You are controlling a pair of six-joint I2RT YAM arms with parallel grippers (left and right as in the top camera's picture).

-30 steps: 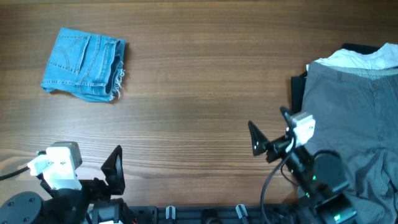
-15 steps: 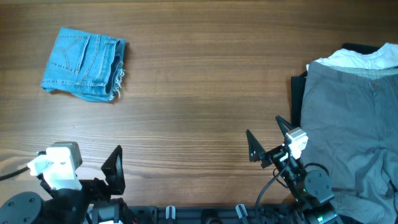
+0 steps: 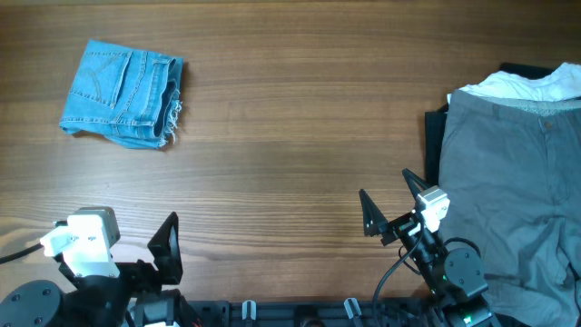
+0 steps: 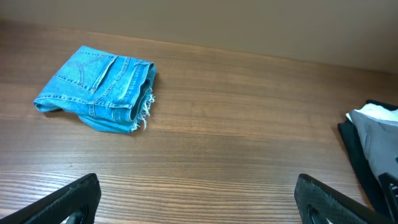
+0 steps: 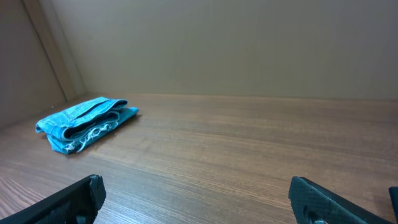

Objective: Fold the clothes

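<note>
Jeans (image 3: 123,94) look folded already: a compact bundle at the far left of the table (image 3: 290,136), well away from both arms. My left fingers (image 4: 68,199) and right fingers (image 5: 62,202) are spread wide, holding nothing. I'd say the folding is done. Next is maybe tidying that frayed edge, or the grey trousers (image 3: 517,173). No bins or baskets anywhere.

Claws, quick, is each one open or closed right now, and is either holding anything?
Left claw: open, holding nothing.
Right claw: open, holding nothing.
</note>
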